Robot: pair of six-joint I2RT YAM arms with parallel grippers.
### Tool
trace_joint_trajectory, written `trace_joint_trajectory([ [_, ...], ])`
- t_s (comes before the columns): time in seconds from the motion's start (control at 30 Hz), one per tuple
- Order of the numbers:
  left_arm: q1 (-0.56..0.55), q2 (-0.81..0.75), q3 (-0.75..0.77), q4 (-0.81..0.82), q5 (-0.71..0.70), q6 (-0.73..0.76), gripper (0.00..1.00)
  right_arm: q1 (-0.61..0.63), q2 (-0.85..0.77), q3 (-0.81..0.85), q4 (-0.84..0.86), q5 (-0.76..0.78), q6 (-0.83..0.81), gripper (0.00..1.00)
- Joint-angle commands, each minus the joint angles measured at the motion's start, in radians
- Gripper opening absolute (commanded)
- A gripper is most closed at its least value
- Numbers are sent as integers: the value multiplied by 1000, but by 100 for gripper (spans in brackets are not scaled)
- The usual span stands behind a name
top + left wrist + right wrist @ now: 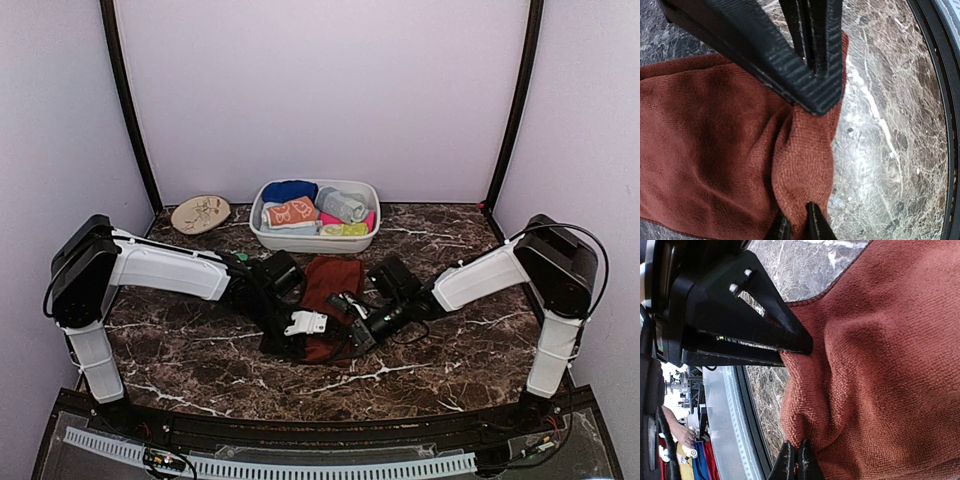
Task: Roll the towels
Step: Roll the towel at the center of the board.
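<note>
A plain rust-brown towel [335,280] lies flat on the marble table between the two arms, long side running away from me. My left gripper [300,335] is at its near end, shut on a pinched fold of the cloth [715,150]; the fingertips [816,225] hold a ridge of fabric. My right gripper [350,335] sits just beside it, shut on the same near edge [890,365], with cloth bunched at its fingertips [807,462]. Between the two grips the towel puckers. An orange towel with cream prints [293,212] lies in the basin.
The white oval basin [262,236] stands at the back centre, holding several rolled cloths in blue, grey, pink and yellow-green. A round beige disc [200,213] lies at the back left. The table's black front rim [940,100] runs close to both grippers.
</note>
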Motion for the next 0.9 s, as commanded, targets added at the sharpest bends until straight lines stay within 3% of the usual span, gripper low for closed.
trace_joint_trajectory([
  [0.0,37,16,52,-69,23,-30,12,-20,-12,2,1,-1,-15,0],
  [0.17,86,39,103,-126,108,-39,1,-33,-46,2,-75,74,-86,16],
  [0.3,100,74,143,-183,178,-51,0,-53,-130,-27,-80,90,-113,19],
  [0.33,103,82,146,-190,189,-53,0,-53,-165,-42,-74,207,-140,35],
  [0.43,112,104,159,-209,213,-60,0,-54,-276,-81,-53,458,-195,59],
  [0.47,116,111,163,-216,221,-63,0,-52,-330,-102,-45,543,-220,89],
  [0.5,121,117,167,-222,227,-65,0,-50,-377,-119,-36,654,-234,99],
  [0.63,136,128,176,-228,237,-70,0,-66,-554,-215,92,1008,-187,100],
  [0.77,146,144,196,-234,255,-83,0,-99,-674,-371,298,1006,-113,100],
  [0.87,153,159,208,-236,266,-94,0,-80,-675,-416,356,849,-239,84],
])
